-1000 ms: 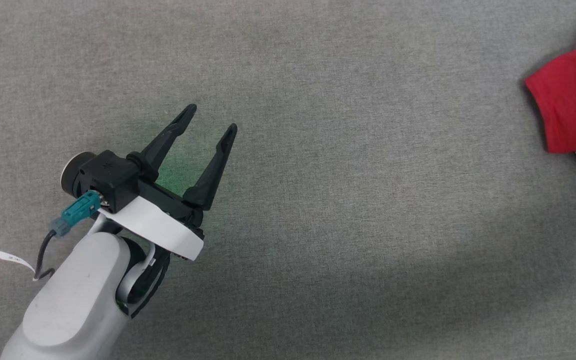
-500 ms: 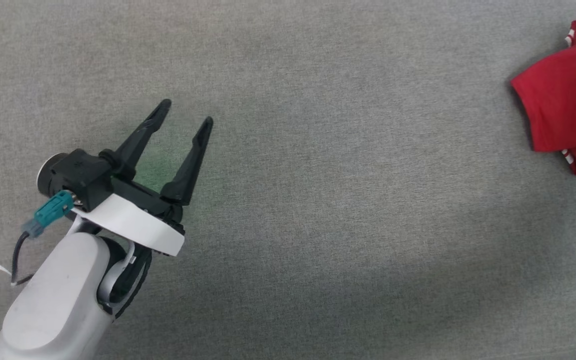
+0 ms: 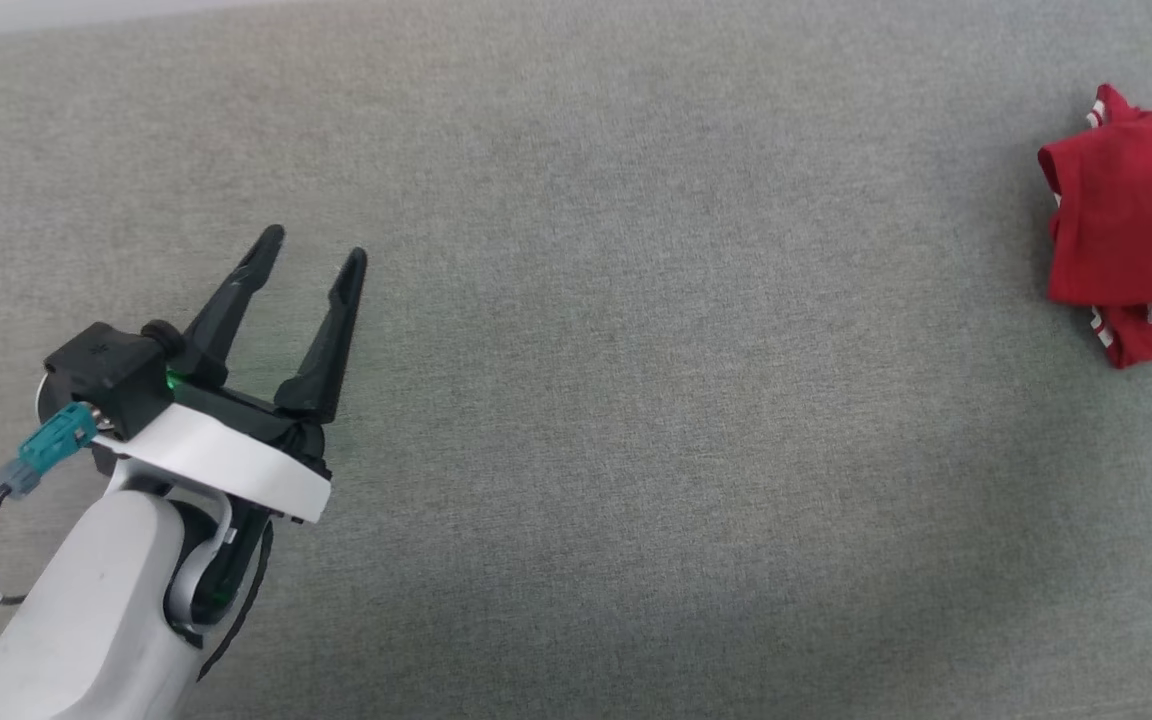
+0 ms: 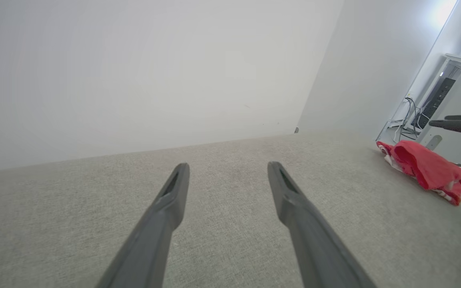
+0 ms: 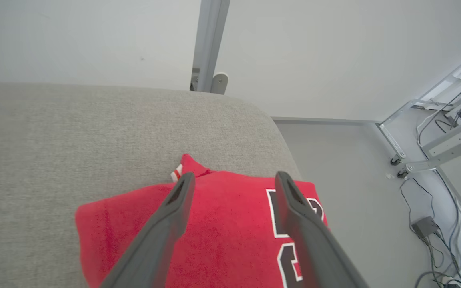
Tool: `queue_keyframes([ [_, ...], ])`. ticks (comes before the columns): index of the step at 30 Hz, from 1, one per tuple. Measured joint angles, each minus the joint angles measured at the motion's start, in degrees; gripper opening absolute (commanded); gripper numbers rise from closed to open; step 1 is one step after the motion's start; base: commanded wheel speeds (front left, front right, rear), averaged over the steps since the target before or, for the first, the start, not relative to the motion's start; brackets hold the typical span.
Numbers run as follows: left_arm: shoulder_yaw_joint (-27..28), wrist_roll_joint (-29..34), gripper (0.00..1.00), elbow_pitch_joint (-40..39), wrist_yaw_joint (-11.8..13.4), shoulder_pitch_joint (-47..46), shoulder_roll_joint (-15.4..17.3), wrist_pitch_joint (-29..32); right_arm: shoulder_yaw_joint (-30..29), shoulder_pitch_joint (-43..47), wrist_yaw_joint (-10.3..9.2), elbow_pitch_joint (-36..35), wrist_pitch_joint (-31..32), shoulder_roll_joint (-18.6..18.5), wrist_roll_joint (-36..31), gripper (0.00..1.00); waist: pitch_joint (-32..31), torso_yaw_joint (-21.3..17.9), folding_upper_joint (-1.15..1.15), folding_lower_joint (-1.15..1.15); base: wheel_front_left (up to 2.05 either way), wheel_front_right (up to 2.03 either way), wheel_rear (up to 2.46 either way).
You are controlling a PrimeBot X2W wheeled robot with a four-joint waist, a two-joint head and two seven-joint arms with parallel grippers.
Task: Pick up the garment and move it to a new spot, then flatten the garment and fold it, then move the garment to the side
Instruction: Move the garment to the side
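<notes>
**Head view.** The grey fabric-covered counter (image 3: pixel 636 400) is seen from above. The left pincer (image 3: pixel 314 245) is held over the counter's left part with its two dark fingers spread wide and nothing between them. A teal connector (image 3: pixel 51 445) is plugged in at its wrist. The garment (image 3: pixel 1126 230), red with red-white striped trim, lies folded at the far right, well apart from the left pincer.

**Left wrist view.** The left pincer (image 4: pixel 227 166) is shown with its jaws wide above bare counter. The garment (image 4: pixel 426 168) is seen as a low red shape near the counter's far right end.

**Right wrist view.** The right pincer (image 5: pixel 234 176) is poised over the garment (image 5: pixel 222 232) with its jaws wide and no cloth gripped between them. The fingers do not touch the cloth. The garment lies close to the counter's (image 5: pixel 54 128) rounded corner. Black, white-outlined print (image 5: pixel 278 216) is partly visible beside and behind one finger. It is too cut off to be read. No other writing or brand mark is legible. Cables (image 5: pixel 426 228) lie on the floor beyond the counter.
</notes>
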Motion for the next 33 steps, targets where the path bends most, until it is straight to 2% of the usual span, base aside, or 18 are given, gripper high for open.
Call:
queue_keyframes([
  [9,6.15,3.53,1.00,0.13,-0.01,3.58,-1.94,-0.01,3.85,4.49,0.00,0.20,-7.58,2.30,7.81,1.00,-3.76,1.41,0.00,0.00,0.00,0.00,0.00],
  [17,11.46,6.58,1.00,0.77,-0.01,8.67,-4.03,0.00,7.32,11.23,0.00,-2.74,-15.07,4.58,13.72,1.00,-7.46,3.21,0.00,0.00,0.00,0.00,0.00],
  [25,14.81,7.43,1.00,1.42,0.00,13.43,-4.77,-0.01,8.24,18.63,0.00,-9.17,-18.50,6.30,16.00,1.00,-10.47,5.45,0.00,0.00,0.00,0.00,0.00],
  [33,21.37,9.75,1.00,0.74,-0.01,20.67,-7.98,-0.01,7.76,32.39,0.00,-20.46,-19.16,9.45,17.19,1.00,-14.65,8.53,0.00,0.00,0.00,0.00,0.00],
])
